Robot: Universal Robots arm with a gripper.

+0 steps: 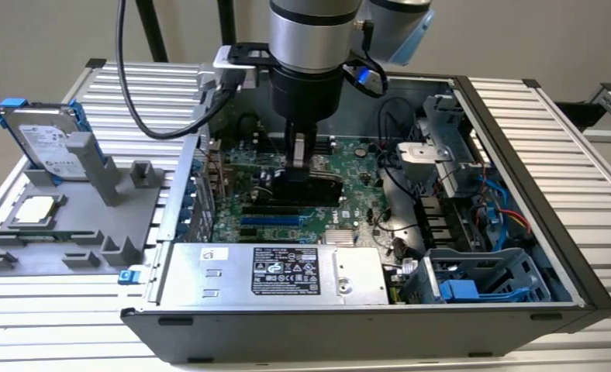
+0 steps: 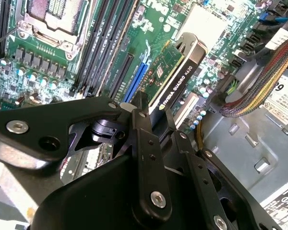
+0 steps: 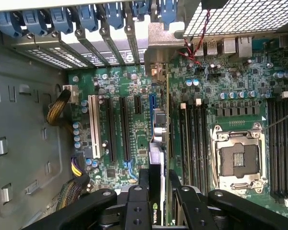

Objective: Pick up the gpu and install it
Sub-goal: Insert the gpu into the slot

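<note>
The black two-fingered gripper (image 1: pixel 302 164) clamps the thin green-and-black gpu (image 2: pixel 175 72) upright over the green motherboard (image 3: pixel 134 139) inside the open grey computer case (image 1: pixel 512 201).

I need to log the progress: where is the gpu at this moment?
The gpu is inside the open computer case, held edge-down in the gripper over the motherboard, near the blue expansion slots in the exterior view.

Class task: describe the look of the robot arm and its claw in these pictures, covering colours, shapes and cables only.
The arm is a thick silver-grey cylinder with a pale blue cap on its joint and a black wrist section below. Black cables hang beside it. The claw is matte black: flat linkage bars joined with silver screws, ending in narrow black fingers.
</note>
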